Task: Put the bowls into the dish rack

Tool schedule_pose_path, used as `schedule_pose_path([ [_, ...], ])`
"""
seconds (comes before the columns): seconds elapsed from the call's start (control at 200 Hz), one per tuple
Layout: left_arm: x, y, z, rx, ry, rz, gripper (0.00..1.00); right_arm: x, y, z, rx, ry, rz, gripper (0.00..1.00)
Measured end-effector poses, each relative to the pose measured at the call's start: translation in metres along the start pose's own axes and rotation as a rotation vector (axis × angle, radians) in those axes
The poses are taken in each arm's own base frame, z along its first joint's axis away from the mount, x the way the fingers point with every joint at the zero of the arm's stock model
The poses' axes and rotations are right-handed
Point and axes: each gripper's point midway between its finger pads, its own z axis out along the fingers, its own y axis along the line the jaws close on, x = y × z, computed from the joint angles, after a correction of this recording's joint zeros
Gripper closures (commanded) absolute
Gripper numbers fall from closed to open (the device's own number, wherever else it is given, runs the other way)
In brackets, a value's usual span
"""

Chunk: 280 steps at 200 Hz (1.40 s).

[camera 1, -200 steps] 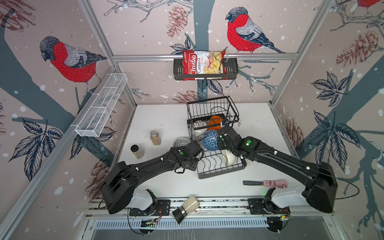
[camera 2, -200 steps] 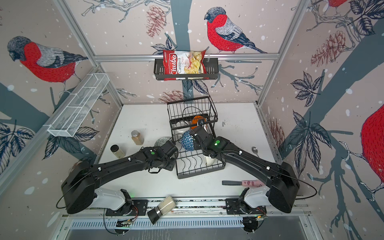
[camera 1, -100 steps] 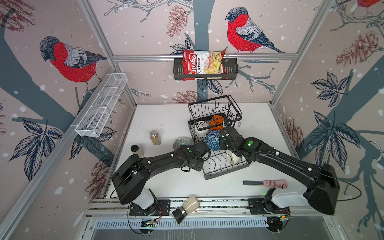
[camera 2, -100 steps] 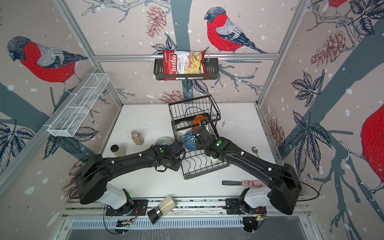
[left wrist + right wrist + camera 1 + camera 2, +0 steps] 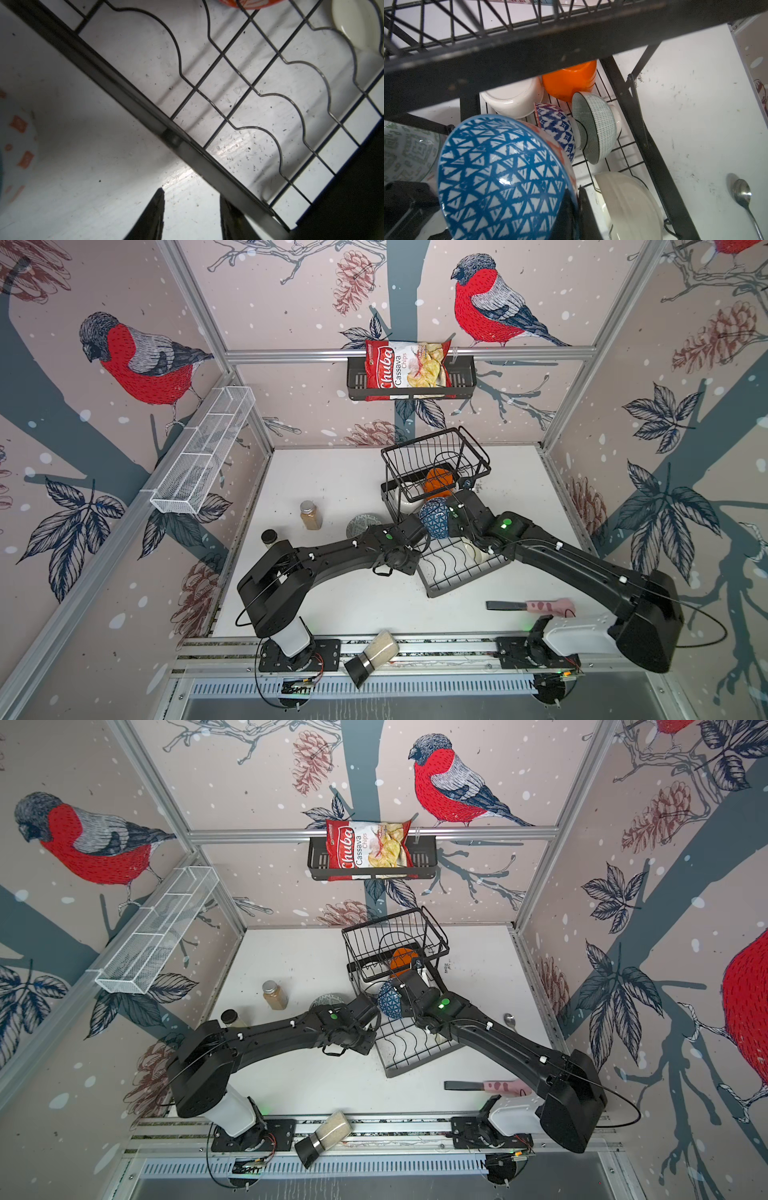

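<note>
The bowls mostly sit in the dish rack (image 5: 457,572) already. An orange bowl (image 5: 571,83), a white bowl (image 5: 512,101), a blue-and-white bowl (image 5: 556,128) and a green-dashed bowl (image 5: 600,126) stand under the raised basket at the far end. Another white bowl (image 5: 629,205) lies on the rack's right side, nearer.

The blue triangle-patterned bowl (image 5: 434,517) is in the air, its rim pinched in the right claw (image 5: 576,199), which is pressed together on it. It hangs on edge just left of that claw, above the rack's left side. The empty wavy slots lie below it and on its near side, so the coming move looks like a short lowering toward the near end.

The left claw (image 5: 191,194) is spread and holds nothing, low beside the rack's left rail. A green-patterned bowl (image 5: 365,524) sits on the worktop (image 5: 332,489) just left of the rack, nearer the left arm.
</note>
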Motion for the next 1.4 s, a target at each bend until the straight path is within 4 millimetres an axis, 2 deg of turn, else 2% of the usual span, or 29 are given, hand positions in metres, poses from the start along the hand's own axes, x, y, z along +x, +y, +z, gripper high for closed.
schedule_pose_path([
  [0.26, -0.006, 0.002, -0.013, -0.001, -0.053, 0.011, 0.56, -0.001, -0.009, 0.0, 0.044, -0.01, -0.006, 1.0],
  [0.495, -0.01, 0.012, -0.031, -0.027, -0.132, -0.019, 0.57, -0.002, -0.014, -0.005, 0.09, -0.023, -0.029, 1.0],
  [0.665, -0.011, 0.025, -0.05, -0.029, -0.196, -0.068, 0.57, -0.006, -0.002, -0.007, 0.125, -0.047, -0.081, 1.0],
  [0.84, -0.02, 0.048, -0.076, -0.02, -0.298, -0.168, 0.57, 0.001, 0.007, -0.007, 0.188, -0.047, -0.168, 1.0],
  [0.961, -0.018, 0.066, -0.09, -0.04, -0.355, -0.228, 0.57, 0.004, 0.015, -0.007, 0.226, -0.051, -0.228, 1.0],
  [1.186, -0.018, 0.085, -0.116, -0.053, -0.454, -0.299, 0.57, 0.009, 0.028, -0.005, 0.313, -0.067, -0.319, 1.0],
  [1.401, -0.021, 0.096, -0.135, -0.059, -0.525, -0.348, 0.48, 0.013, 0.036, 0.002, 0.415, -0.075, -0.402, 1.0],
])
